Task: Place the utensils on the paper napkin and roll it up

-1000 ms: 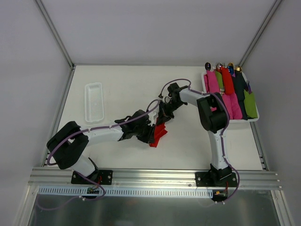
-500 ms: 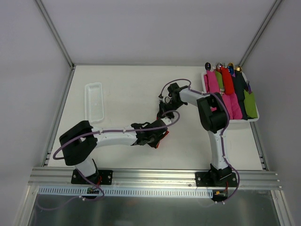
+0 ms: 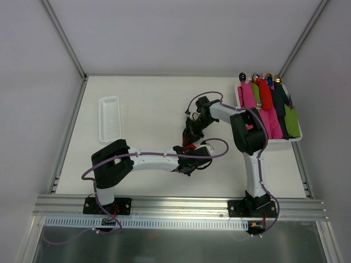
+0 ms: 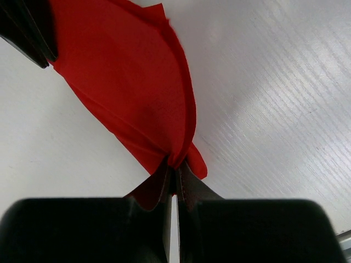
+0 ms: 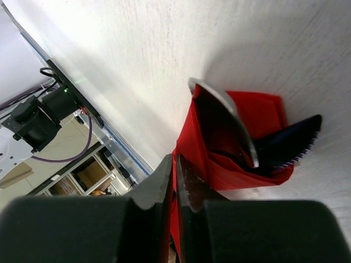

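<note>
The left fingers (image 4: 153,189) are pressed together on one corner of the paper napkin (image 4: 126,82), which fans out from the pinch in a loose red fold over the surface (image 4: 263,82). The right fingers (image 5: 156,186) are likewise nearly closed, with a strip of the same red paper caught between them. From the right wrist, the napkin (image 5: 258,112) is wrapped round a shiny silver utensil (image 5: 230,115), whose curved edge shows inside the fold. Other utensils can be made out from above.

From above, both arms meet just right of the surface's middle, near its front. Only a speck of the red napkin (image 3: 190,147) shows between them.

The surface (image 3: 148,104) is white with a fine ribbed grain. A white ribbed plastic tray (image 3: 109,118) lies well apart on the left. At the right edge is a white holder (image 3: 296,140) with rolled bundles (image 3: 263,107) in pink, red, green and dark paper.

Plain pale walls (image 3: 175,33) close in the far side and both flanks, with slim metal posts (image 3: 63,35) running up the corners. An aluminium rail (image 3: 181,207) along the near edge carries both arm bases.
</note>
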You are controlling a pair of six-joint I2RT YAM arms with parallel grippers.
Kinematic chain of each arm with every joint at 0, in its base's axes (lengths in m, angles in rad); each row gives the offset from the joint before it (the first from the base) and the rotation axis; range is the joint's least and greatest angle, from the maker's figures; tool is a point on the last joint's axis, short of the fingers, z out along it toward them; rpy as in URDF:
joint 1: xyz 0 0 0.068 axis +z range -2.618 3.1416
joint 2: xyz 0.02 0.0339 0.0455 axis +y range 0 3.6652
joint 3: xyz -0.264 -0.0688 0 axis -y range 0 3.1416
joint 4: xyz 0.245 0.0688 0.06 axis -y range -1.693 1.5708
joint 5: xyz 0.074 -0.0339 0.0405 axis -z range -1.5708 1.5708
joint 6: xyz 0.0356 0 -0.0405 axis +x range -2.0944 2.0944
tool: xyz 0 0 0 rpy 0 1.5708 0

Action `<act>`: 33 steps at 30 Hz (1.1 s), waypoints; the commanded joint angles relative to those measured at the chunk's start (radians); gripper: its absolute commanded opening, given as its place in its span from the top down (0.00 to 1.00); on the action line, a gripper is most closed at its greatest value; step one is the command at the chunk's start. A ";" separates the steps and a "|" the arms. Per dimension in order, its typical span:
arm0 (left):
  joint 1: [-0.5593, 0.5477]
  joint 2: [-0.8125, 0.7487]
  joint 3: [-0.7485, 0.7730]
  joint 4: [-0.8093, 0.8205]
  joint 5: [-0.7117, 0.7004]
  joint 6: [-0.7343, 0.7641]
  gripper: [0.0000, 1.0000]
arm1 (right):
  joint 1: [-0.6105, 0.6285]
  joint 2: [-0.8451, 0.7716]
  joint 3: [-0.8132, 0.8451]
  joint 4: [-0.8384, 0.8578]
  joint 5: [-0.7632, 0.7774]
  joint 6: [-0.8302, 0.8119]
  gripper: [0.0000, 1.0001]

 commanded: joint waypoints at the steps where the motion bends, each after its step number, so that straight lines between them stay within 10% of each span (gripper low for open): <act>1: -0.007 0.082 -0.029 -0.070 0.062 -0.013 1.00 | -0.021 -0.047 -0.003 -0.011 0.071 -0.062 0.90; 19: 0.006 0.105 -0.029 -0.069 0.117 -0.057 1.00 | -0.059 -0.207 -0.210 -0.037 -0.135 -0.134 0.82; 33: 0.016 0.111 -0.015 -0.067 0.129 -0.062 0.99 | -0.053 -0.103 -0.224 -0.065 0.025 -0.192 0.88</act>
